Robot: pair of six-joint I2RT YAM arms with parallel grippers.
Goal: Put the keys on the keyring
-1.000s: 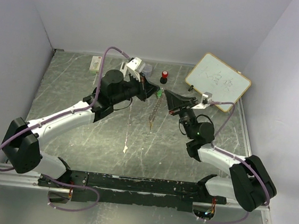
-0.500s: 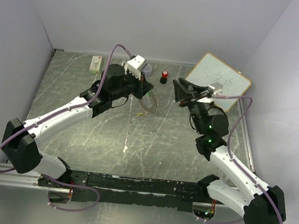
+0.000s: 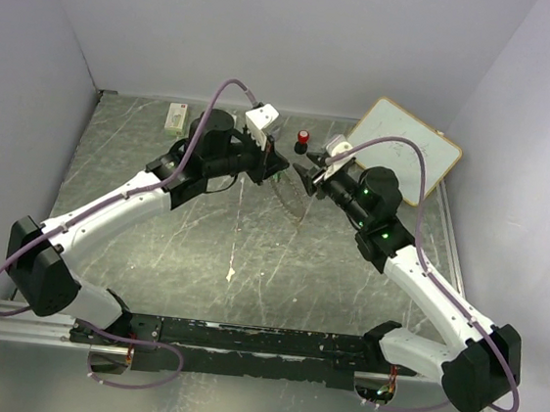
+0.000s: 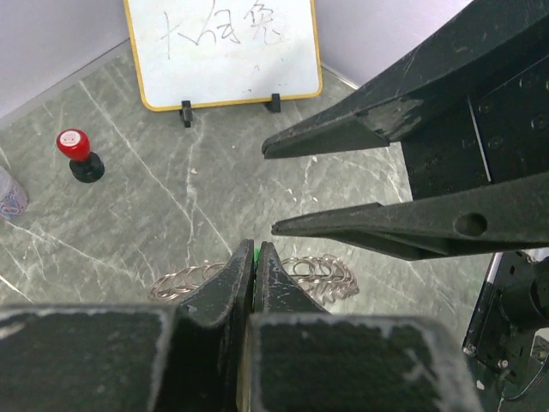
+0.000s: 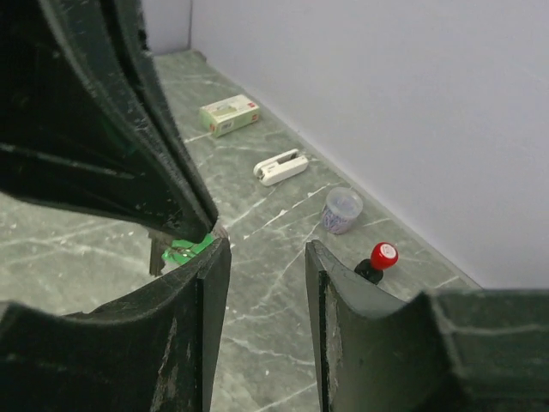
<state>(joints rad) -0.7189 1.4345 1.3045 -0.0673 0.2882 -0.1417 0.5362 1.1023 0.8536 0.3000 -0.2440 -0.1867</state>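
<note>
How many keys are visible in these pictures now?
1. Only the green key shows, pinched between the fingers of the left gripper; another may be hidden.

Grey marbled table (image 3: 276,285), plain pale walls (image 3: 323,34)

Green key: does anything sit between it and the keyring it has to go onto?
Nothing visible does. The left gripper pinches the green key, and the keyring lies just beyond its fingertips. The right gripper is open, and its fingers are close beside the key, not between it and the ring.

Bright, even, soft light; nearest foreground slightly blurred.
</note>
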